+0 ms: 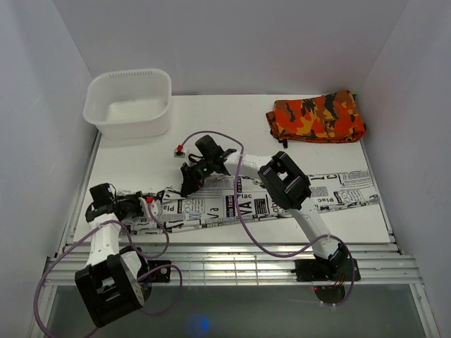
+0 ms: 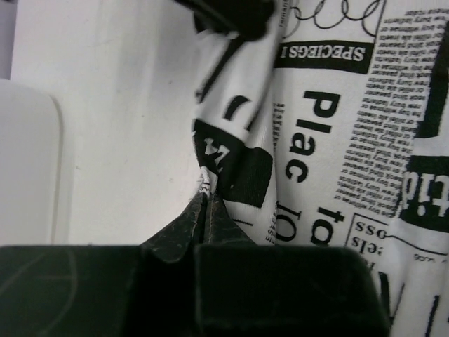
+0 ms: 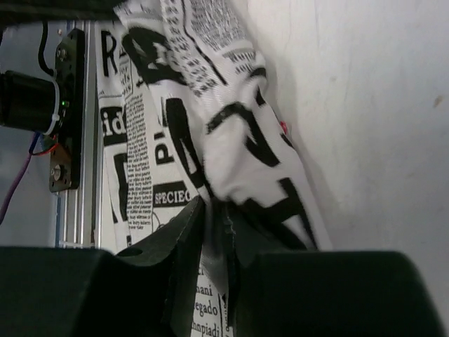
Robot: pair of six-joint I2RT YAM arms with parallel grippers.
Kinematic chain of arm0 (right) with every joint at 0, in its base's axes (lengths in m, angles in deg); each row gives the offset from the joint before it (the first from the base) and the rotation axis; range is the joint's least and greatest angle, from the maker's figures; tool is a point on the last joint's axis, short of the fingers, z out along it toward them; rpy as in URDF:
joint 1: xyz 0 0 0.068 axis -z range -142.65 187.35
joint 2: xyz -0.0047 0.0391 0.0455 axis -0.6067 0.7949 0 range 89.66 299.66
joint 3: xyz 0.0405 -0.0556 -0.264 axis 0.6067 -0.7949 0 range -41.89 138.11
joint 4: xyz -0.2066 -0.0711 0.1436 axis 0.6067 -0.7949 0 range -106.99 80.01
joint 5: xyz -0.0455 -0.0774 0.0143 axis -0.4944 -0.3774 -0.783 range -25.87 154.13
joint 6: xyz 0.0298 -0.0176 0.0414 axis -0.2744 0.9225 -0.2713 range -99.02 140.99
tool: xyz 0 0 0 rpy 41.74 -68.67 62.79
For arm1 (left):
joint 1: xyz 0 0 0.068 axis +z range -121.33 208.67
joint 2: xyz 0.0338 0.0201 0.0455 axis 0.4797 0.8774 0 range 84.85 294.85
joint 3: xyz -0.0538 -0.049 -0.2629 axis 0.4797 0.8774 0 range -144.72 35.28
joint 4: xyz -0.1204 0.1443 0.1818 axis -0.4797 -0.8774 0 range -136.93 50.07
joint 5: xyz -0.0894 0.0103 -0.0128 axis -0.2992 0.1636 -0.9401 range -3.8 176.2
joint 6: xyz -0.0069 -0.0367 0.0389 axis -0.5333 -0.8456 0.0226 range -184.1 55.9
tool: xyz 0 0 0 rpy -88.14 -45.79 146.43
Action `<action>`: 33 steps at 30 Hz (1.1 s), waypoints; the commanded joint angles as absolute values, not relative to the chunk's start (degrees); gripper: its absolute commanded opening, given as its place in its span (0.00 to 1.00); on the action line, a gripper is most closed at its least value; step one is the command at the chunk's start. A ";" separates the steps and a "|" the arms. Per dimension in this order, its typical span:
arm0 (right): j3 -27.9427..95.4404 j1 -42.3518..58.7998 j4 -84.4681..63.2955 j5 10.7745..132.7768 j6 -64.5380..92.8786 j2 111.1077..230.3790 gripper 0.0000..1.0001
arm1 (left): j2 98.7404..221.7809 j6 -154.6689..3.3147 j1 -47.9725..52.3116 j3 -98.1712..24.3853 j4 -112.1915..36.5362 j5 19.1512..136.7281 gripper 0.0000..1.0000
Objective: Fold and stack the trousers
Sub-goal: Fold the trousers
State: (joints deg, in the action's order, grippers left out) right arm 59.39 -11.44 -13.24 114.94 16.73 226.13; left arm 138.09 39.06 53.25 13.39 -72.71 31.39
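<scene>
Nearest, along the metal rails [image 1: 225,264] at the front edge of the table [image 1: 232,127]: both arm bases.

Just beyond, at the near left: left gripper [image 1: 139,205], pinched down to a hairline gap on the left end of the trousers [image 1: 338,190]. Seen from the left wrist, dark fingertips [image 2: 182,235] meeting on a bunched fold of the printed cloth [image 2: 330,140], bare tabletop to their left.

Stretched left to right across the near half of the table: the trousers, one long, narrow newsprint strip, partly hidden beneath the right arm and crossed by its purple cable [image 1: 243,222].

Further in, left of centre: right gripper [image 1: 189,184], reaching over the strip and likewise squeezed nearly closed on its far edge. From the right wrist, fingers [image 3: 182,239] nipping a raised ridge of fabric [image 3: 175,105], possibly lifted slightly off the surface, though hard to judge.

Farthest back, well apart from the trousers: white plastic tub [image 1: 129,102] in the left corner, folded orange, red and black camouflage garment [image 1: 316,116] in the right.
</scene>
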 commanded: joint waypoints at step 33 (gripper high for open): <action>30.27 -17.84 14.62 97.09 23.01 211.39 0.08 | 173.88 -18.65 36.23 -16.75 -80.10 30.30 0.64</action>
State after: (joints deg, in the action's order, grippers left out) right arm 29.47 -17.52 14.19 98.37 20.80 212.79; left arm 173.69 -13.51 37.75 -14.31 -85.21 30.78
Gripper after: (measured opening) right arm 0.081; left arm 0.640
